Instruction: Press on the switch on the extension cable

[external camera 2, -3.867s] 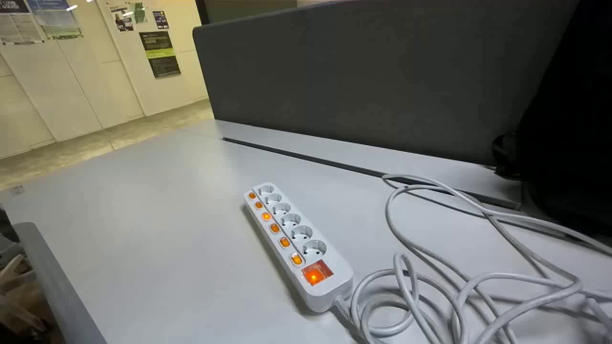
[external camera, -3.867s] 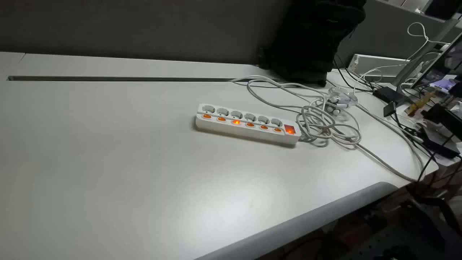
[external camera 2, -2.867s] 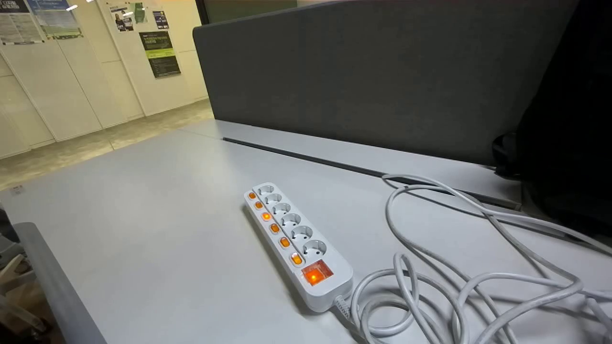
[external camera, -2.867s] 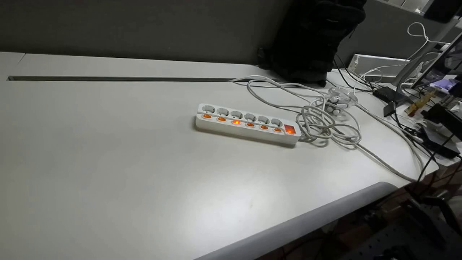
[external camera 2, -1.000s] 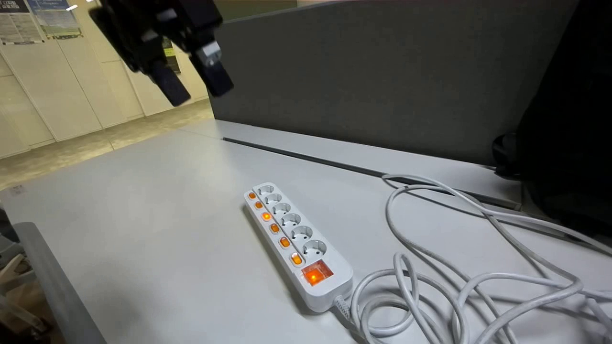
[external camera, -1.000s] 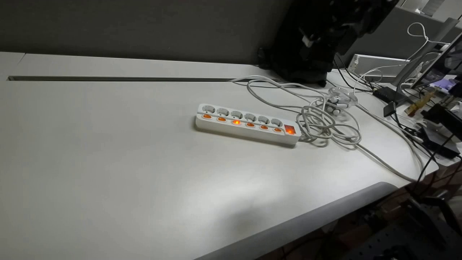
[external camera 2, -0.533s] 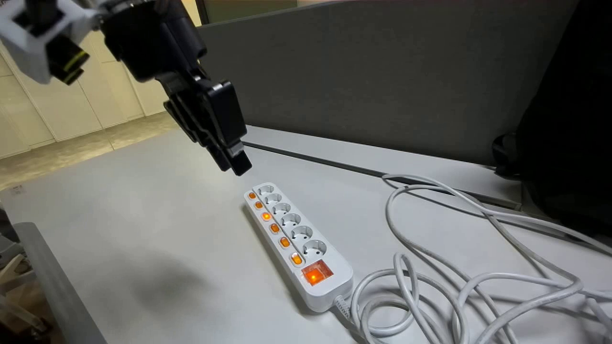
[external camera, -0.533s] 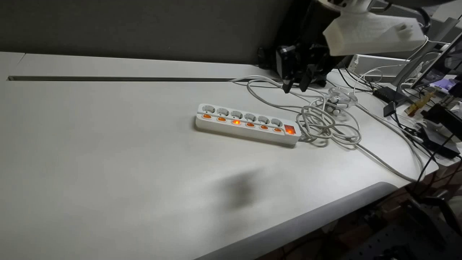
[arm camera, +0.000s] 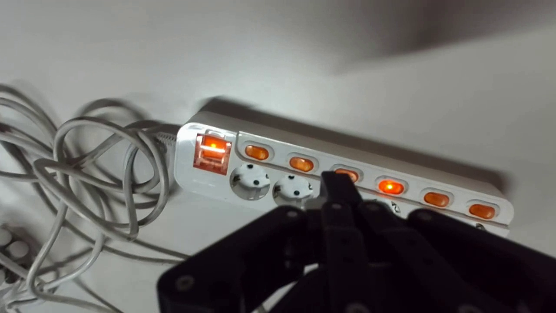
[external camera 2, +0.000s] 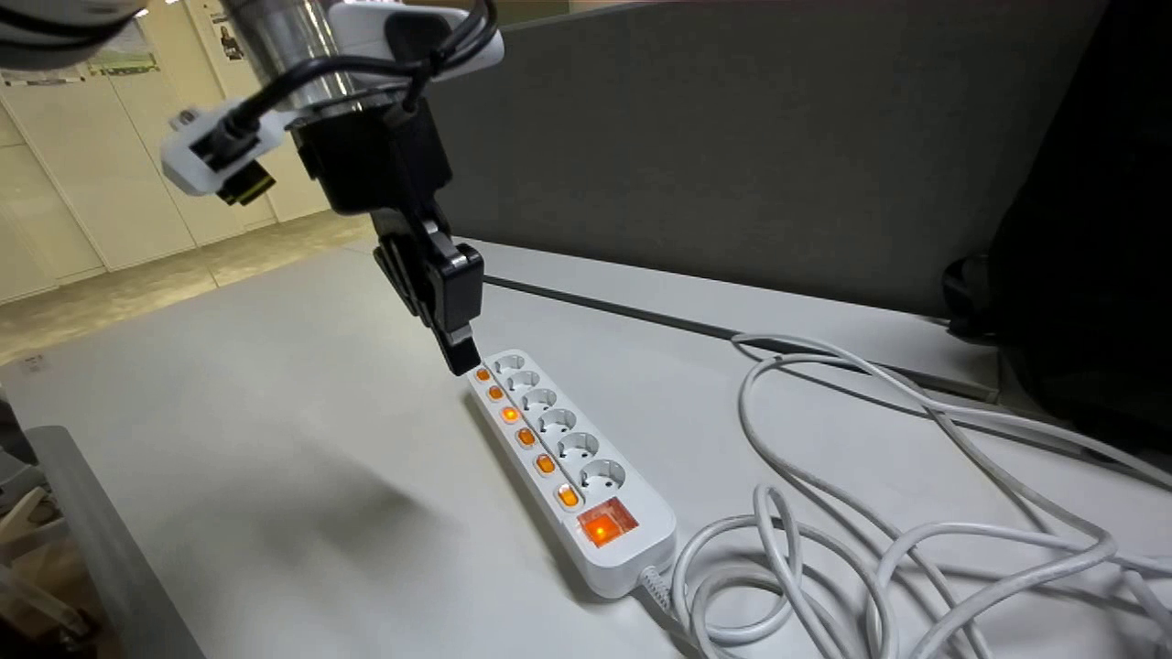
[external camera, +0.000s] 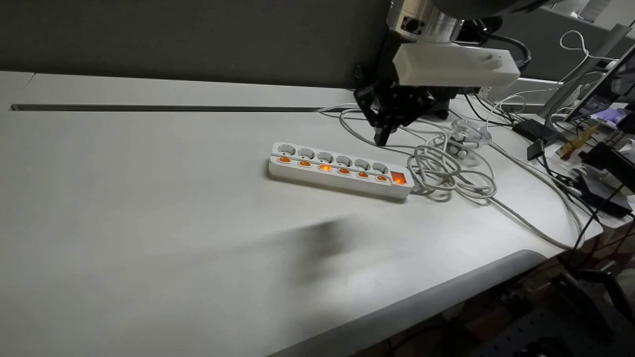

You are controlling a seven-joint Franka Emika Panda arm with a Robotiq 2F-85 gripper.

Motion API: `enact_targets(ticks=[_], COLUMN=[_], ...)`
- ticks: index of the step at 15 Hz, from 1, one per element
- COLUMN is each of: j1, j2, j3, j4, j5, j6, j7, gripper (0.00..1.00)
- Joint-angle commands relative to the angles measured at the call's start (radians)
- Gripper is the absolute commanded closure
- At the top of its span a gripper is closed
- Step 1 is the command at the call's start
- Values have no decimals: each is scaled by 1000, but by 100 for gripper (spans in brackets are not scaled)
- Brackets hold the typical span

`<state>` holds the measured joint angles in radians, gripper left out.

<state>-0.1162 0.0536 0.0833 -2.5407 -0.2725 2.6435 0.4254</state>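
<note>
Ext. cable point(external camera: 337, 180) lies on desk point(external camera: 149, 208) below gripper point(external camera: 382, 137), fingers pressed together, w/ a gap betw. tips & it visible in an exterior view. Pale cable tangle point(external camera: 436, 171) sits beside its cord end, black bag point(external camera 2: 1090, 293) further back; in wrist view fingers hide part of the row of sockets point(arm camera: 246, 180). Count: 6 sockets, 6 small orange switches point(arm camera: 301, 164) (1 glowing), 1 larger red switch point(arm camera: 212, 154), also glowing.

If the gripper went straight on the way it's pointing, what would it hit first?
The gripper would most likely meet the white six-socket power strip, perhaps near its middle; depth leaves the exact spot unclear.
</note>
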Motion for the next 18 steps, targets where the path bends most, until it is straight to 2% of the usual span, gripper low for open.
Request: enact_targets(ticks=[1, 8, 10, 18], j1=[60, 78, 83, 159], j2=[17, 48, 76, 223], j3=[-54, -68, -71, -153], j4=[17, 52, 61, 133], j5=[24, 35, 74, 51], j6=[-13, -30, 10, 121], j7=[-9, -11, -43, 1], gripper=[99, 100, 100, 100])
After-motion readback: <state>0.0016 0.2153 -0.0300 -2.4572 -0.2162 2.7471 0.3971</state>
